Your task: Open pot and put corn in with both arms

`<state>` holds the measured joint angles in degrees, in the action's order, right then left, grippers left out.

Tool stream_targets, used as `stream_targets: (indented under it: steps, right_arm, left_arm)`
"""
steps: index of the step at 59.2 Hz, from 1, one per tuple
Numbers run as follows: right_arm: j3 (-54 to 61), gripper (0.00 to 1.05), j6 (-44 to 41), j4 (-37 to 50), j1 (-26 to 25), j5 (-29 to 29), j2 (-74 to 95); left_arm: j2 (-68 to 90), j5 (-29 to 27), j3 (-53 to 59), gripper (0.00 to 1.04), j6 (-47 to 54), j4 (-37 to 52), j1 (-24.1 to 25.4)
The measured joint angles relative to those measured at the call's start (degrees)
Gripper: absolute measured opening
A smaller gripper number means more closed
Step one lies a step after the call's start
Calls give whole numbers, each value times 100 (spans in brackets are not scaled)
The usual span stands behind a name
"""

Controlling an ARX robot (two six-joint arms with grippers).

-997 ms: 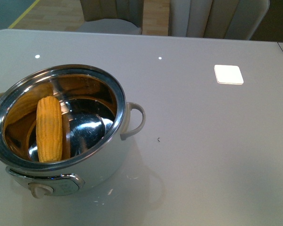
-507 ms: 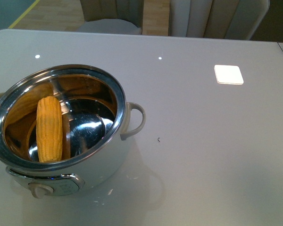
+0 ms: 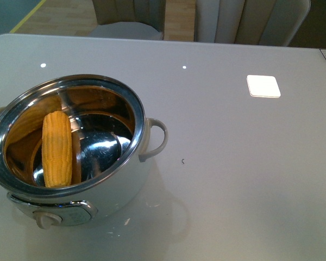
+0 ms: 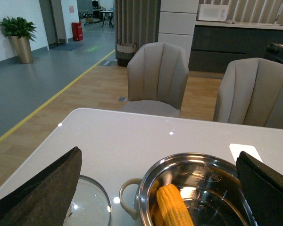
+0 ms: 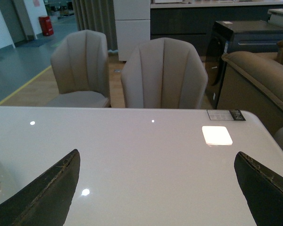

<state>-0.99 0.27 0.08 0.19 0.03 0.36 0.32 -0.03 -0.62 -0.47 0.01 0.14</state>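
While nothing is shifting since a second ago, corn cob (image 3: 56, 148) is lying inside open electric pot (image 3: 131, 103); left gripper (image 4: 155, 188) and right gripper (image 5: 155, 188) are gaping wide, empty — task is looking finished.

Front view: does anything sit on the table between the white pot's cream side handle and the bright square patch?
Nothing but a tiny dark speck; between the cream loop handle and the bright square patch, the grey tabletop is bare.

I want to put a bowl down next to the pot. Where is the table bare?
Right of the pot the table is bare to its far edge, except a small white square. The strip behind the pot is also free. The pot's left side is crowded: a glass lid lies there.
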Motion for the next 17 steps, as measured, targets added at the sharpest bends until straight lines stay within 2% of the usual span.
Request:
stream_targets:
  steps: [17]
  right_arm:
    - [0,96,0,0,0,0,0]
  left_arm:
    - [0,0,0,98,0,0,0]
